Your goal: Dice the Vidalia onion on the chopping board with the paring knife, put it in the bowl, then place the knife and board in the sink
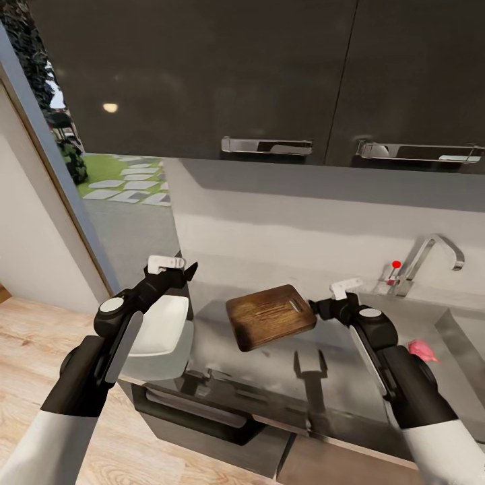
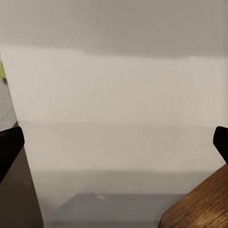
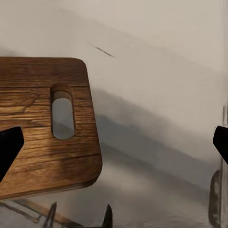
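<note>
Grey countertop (image 1: 269, 364) carries the chopping board (image 1: 271, 316), slot end just off the right gripper (image 1: 322, 308). Both grippers spread, empty; bowl (image 1: 162, 330) under the left gripper (image 1: 180, 271)

Left arm (image 1: 101, 357): white upper segment at lower left of the head view, then matte black forearm with a long grey panel.
Left wrist joint (image 1: 111, 305): black housing, round grey cap.
Left gripper (image 1: 176, 267): white block, dark pointed fingers.
Right arm (image 1: 411, 391): white sleeve at lower right, black forearm, pale strip.
Right wrist joint (image 1: 370, 313): round grey cap.
Right gripper (image 1: 322, 306): white block on black.
</note>
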You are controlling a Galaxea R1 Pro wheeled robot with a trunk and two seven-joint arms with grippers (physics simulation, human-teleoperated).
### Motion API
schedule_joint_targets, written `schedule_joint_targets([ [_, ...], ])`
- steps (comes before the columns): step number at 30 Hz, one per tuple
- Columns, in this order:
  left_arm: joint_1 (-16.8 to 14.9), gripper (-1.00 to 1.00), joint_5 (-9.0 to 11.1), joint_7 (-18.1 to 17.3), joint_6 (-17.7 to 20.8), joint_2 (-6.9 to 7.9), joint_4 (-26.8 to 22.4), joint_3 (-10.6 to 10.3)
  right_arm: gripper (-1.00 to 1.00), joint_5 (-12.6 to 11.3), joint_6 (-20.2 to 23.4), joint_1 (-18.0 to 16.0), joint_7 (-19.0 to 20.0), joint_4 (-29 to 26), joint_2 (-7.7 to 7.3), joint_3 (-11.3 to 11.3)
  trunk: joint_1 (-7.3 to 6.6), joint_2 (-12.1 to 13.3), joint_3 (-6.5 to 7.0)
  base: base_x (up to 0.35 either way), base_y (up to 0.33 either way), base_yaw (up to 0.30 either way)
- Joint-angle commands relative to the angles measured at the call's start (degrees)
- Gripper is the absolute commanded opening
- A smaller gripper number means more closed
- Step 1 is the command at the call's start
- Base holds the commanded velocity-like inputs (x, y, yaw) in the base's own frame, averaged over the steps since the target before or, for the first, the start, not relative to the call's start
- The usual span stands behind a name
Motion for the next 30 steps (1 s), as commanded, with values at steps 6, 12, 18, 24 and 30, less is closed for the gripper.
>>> schedule_joint_targets([
  [6,-0.06,1.0,0.35,0.02,0.34,0.03,-0.07,-0.1,1.0,0.05,4.98,-1.86,0.1,0.04,-0.04,0.04,0.04,-0.12,-0.12,0.0,0.0,0.0],
  [12,-0.06,1.0,0.35,0.02,0.34,0.03,-0.07,-0.1,1.0,0.05,10.8,-3.79,0.08,0.15,-0.04,0.04,0.04,-0.12,-0.12,0.0,0.0,0.0],
  [18,-0.06,1.0,0.35,0.03,0.34,0.03,-0.07,-0.15,1.0,0.05,15.29,-5.81,0.09,0.26,0.05,-0.08,0.04,-0.12,-0.12,0.0,0.0,0.0],
  [24,-0.06,1.0,0.35,0.03,0.34,0.03,-0.32,-0.16,1.0,0.05,16.25,-8.42,-0.05,1.61,2.54,-0.11,0.04,-0.12,-0.12,0.0,0.0,0.0],
  [30,-0.06,1.0,0.37,0.01,0.4,0.03,-1.48,-0.16,1.0,0.06,16.28,-13.15,-2.23,9.55,3.88,-0.11,0.04,-0.12,-0.12,0.0,0.0,0.0],
])
